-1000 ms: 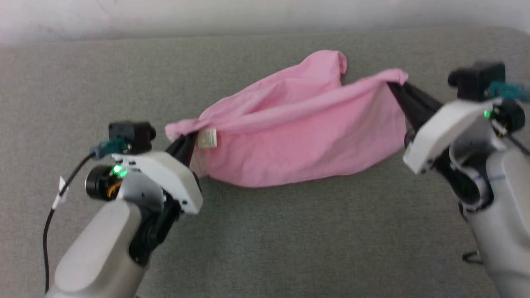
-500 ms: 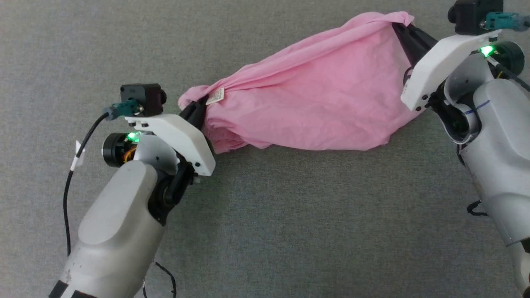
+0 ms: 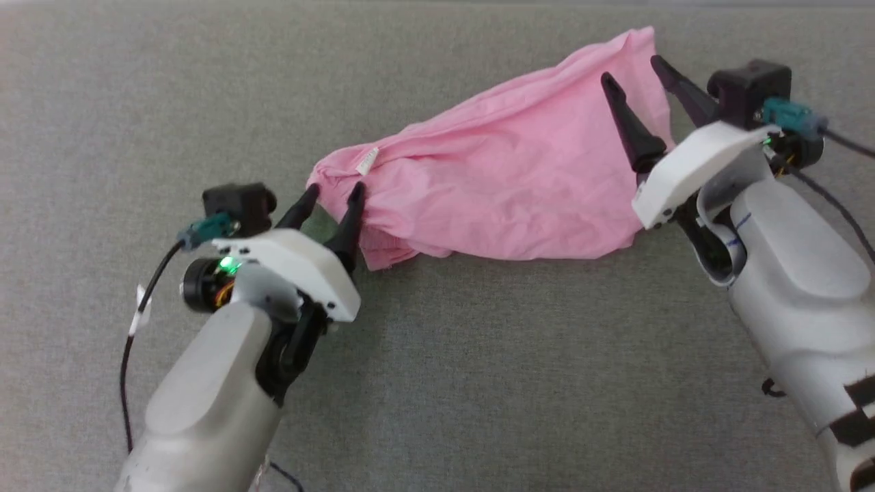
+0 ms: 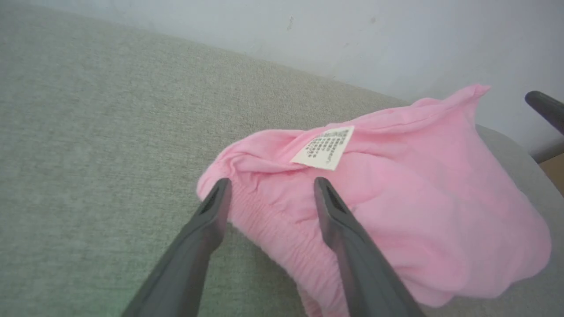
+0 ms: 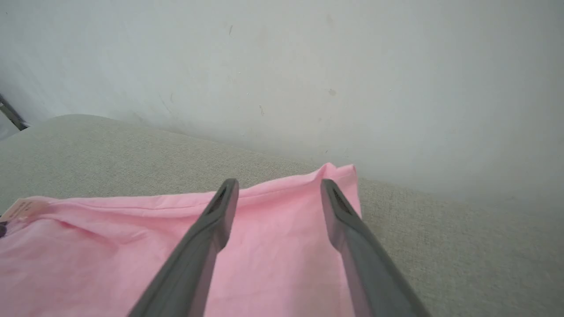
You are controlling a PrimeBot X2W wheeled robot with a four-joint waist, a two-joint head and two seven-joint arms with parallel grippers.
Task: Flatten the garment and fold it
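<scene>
The garment (image 3: 506,184) is a light-pink pair of shorts lying crumpled on the grey padded surface (image 3: 478,376), stretched from lower left to upper right. Its white label (image 3: 367,162) sits near the left end. My left gripper (image 3: 335,193) is open at that left end, fingers apart over the gathered waistband (image 4: 282,237), holding nothing. My right gripper (image 3: 632,70) is open above the right end, its fingers spread over the cloth (image 5: 273,246). In the left wrist view the label (image 4: 324,147) lies just beyond my open left gripper (image 4: 271,187). My right gripper (image 5: 277,187) hovers near the garment's far corner.
A pale wall (image 5: 282,66) rises behind the padded surface's far edge. A black cable (image 3: 137,321) hangs off my left wrist. One finger of the right gripper (image 4: 544,108) shows at the right edge of the left wrist view. Bare grey padding lies in front of the garment.
Both grippers were shut on the garment's two ends, holding it stretched and lifted. Both have opened and let go, and the garment now lies on the surface. The camera has also shifted.
</scene>
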